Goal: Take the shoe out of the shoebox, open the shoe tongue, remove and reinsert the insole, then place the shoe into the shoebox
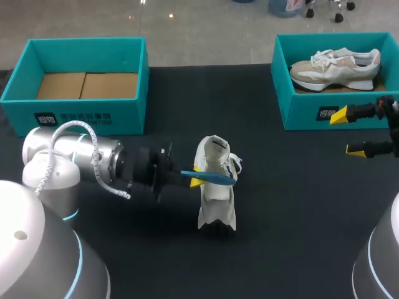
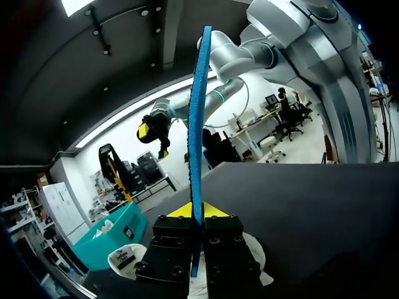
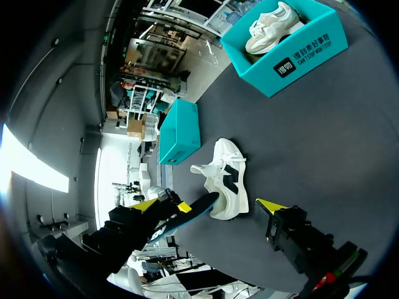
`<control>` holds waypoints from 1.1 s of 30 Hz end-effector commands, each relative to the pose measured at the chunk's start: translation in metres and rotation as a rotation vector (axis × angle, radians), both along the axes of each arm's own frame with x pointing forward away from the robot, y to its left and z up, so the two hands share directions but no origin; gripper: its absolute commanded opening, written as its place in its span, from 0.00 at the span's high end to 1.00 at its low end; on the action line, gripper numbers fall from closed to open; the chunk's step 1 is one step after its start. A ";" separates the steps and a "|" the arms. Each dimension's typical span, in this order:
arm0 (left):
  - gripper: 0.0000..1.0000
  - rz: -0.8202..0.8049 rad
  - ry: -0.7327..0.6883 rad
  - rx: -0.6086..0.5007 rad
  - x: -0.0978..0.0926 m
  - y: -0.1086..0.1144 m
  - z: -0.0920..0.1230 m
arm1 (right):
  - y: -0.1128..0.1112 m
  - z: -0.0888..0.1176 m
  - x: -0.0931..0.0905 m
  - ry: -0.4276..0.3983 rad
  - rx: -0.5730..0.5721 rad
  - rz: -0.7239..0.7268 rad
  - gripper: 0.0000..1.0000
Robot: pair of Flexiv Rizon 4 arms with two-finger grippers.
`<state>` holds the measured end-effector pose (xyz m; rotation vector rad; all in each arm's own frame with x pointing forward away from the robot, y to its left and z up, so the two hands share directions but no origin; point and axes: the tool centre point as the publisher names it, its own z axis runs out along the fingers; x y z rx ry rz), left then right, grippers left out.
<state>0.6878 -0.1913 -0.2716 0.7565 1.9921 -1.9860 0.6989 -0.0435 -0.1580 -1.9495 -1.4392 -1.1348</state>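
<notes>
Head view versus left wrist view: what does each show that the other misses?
Head only: the empty box at the table's left. Left wrist only: the left gripper's yellow tips pressing both faces of the blue insole. Both: the insole, the white shoe on the table, the box holding another shoe, the open right gripper.

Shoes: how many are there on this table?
2. One shoe stands mid-table beside the left gripper; the other shoe lies in the box at the right. None shows in the left box.
</notes>
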 end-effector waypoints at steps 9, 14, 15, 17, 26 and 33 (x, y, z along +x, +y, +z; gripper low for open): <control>1.00 0.039 -0.093 -0.015 0.000 -0.006 -0.012 | 0.001 0.000 -0.001 0.002 -0.004 -0.002 0.00; 1.00 0.060 -0.089 0.008 -0.002 -0.004 -0.012 | 0.001 0.000 -0.001 0.002 -0.004 -0.002 0.00; 1.00 0.060 -0.088 0.010 -0.002 -0.003 -0.012 | 0.001 0.000 -0.001 0.002 -0.004 -0.002 0.00; 1.00 0.066 -0.088 0.023 -0.002 -0.002 -0.012 | 0.001 0.000 -0.001 0.002 -0.004 -0.002 0.00; 1.00 0.072 -0.096 0.038 -0.004 -0.001 -0.014 | 0.001 0.000 -0.001 0.002 -0.004 -0.002 0.00; 1.00 0.082 -0.076 0.046 0.002 -0.001 -0.023 | 0.001 0.000 -0.001 0.002 -0.004 -0.002 0.00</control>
